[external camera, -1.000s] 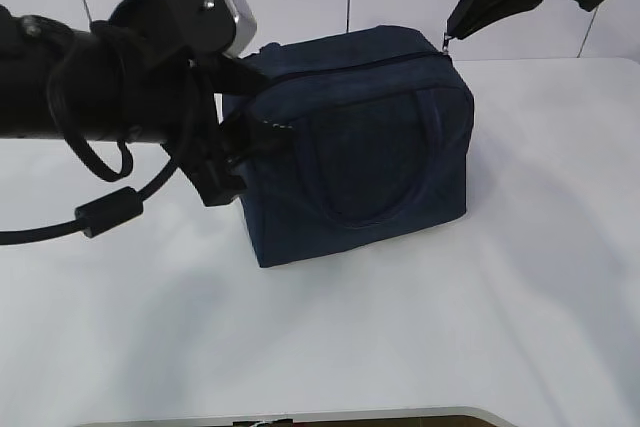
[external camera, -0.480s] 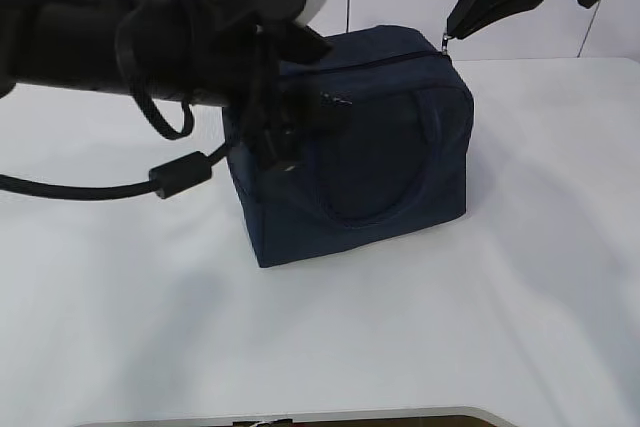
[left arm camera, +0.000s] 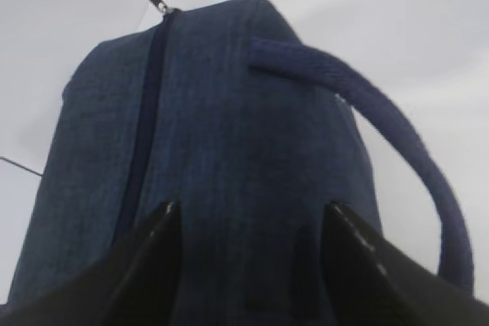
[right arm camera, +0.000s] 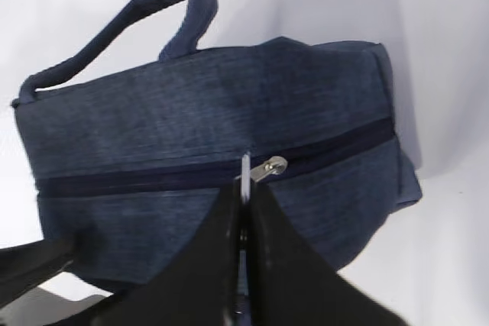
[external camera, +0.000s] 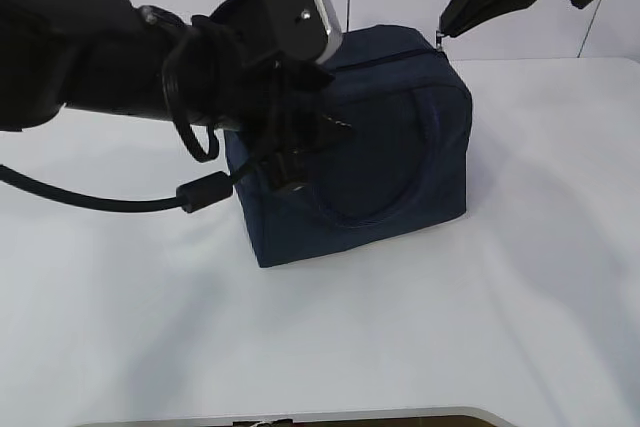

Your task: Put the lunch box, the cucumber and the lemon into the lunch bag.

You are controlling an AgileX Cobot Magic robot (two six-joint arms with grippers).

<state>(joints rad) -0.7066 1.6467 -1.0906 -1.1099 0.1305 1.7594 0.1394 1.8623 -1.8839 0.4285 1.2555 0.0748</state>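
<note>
Since a second ago my left arm has shifted a little further in and its left gripper still sits at the lunch bag's left end, jaws apart and straddling the fabric, touching or nearly so; I can't tell if it's squeezing yet. My guess at why: brace that end so the bag doesn't slide when the zip runs. Right gripper hasn't moved: jaws together, pinched on the ring pull at the bag's far right top corner, where the zipper ends. Zip looks fully closed along the top. Bag stands upright mid-bench toward the back edge, near handle flopped against its side. Lunch box, cucumber and lemon show in no view, so either they're already inside or they're off camera; can't say which
</note>
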